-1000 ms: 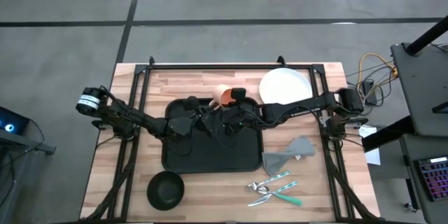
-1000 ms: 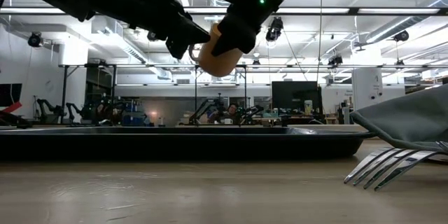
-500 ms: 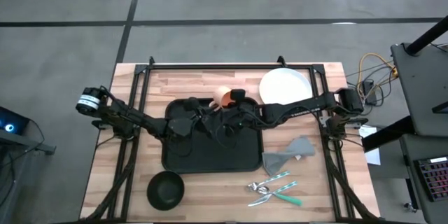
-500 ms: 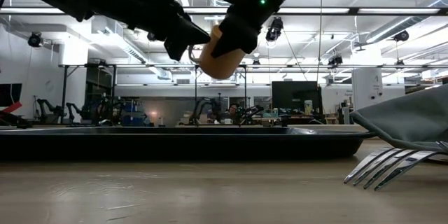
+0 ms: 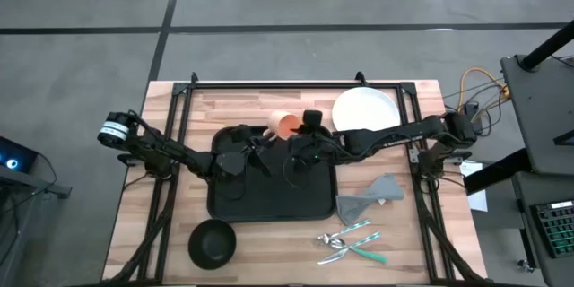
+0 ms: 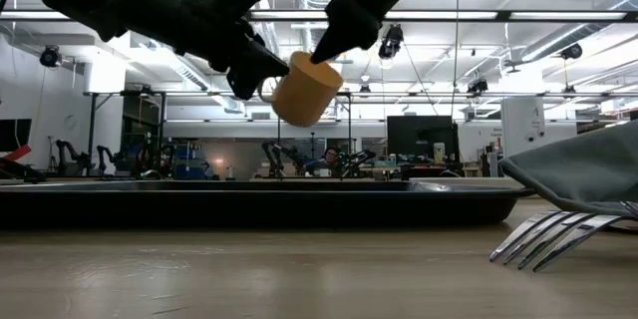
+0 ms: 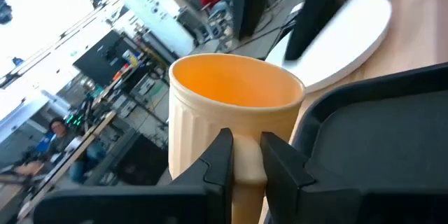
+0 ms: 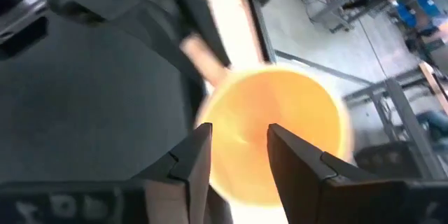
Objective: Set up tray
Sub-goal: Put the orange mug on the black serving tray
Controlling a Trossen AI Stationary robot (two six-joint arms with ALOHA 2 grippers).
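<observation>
Low view: right gripper (image 6: 321,52) has released the cup (image 6: 305,90).

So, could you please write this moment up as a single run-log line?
left hand: shut on orange cup handle | right hand: open beside cup | cup: tilted in air above tray

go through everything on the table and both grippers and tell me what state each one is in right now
Orange cup: held in the air above the tray, tilted.
Left gripper: shut on the cup's handle.
Right gripper: open, at the cup.
Tray: flat on table, nothing resting on it.
White plate: empty, beside tray.
Black bowl: upright, off tray.
Grey napkin: crumpled, on table.
Cutlery: lying loose on table.
</observation>
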